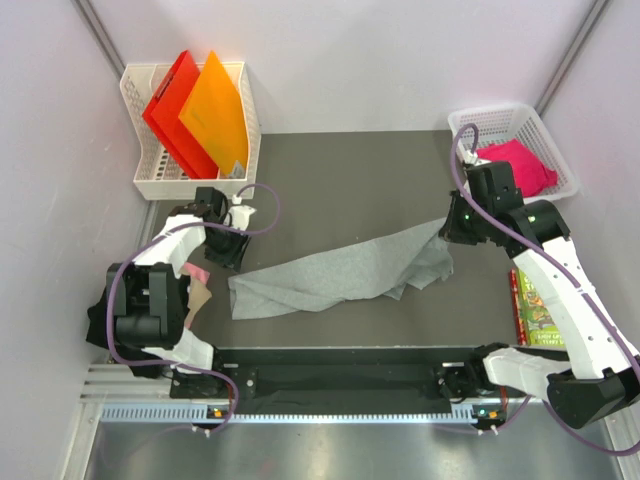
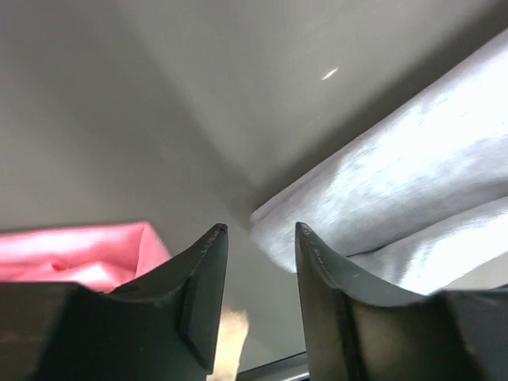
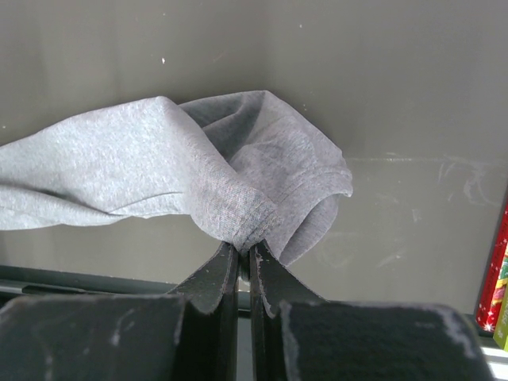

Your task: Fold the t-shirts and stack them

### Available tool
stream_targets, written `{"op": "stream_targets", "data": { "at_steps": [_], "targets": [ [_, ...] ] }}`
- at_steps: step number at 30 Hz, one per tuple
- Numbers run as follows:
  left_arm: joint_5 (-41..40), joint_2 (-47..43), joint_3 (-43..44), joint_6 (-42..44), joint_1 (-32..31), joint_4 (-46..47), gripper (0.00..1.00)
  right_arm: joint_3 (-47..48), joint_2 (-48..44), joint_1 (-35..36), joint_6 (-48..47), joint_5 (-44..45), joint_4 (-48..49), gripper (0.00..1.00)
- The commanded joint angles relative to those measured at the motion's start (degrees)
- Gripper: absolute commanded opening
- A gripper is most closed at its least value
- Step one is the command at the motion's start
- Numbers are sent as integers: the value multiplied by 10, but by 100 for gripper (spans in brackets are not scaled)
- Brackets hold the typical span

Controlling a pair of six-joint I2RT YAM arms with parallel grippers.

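- Tabletop [image 1: 330, 170]: dark mat.
- Grey tee [image 1: 340, 275]: crumpled band across the middle, toward the near edge.
- Pink tee [image 1: 515, 165]: in the basket [image 1: 560, 160], far right corner.
- Right claw [image 3: 244, 248]: closed on a small bunched pinch of the grey tee's right end. Risk: the pinch slips, or the cloth ropes up under pull.
- Left claw [image 2: 258, 238]: narrowly parted, empty, just beside the tee's left end. Risk: one-sided drag.
- Views: only the right wrist shows the pinch; only the top shows the full spread.

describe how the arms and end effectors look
The left arm and right arm have white shells with black joints; a purple cable loops along each. Small green lights glow on the right one. The left end effector and right end effector each have two black tapered fingers.
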Motion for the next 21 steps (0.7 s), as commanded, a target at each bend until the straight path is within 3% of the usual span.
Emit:
{"op": "stream_targets", "data": {
  "at_steps": [1, 21],
  "targets": [
    [41, 6, 37, -21, -24, -31, 47, 22, 3, 4, 8, 2, 21, 0],
    [16, 10, -7, -2, -28, -35, 49, 42, 10, 4, 3, 8, 13, 0]
  ]
}}
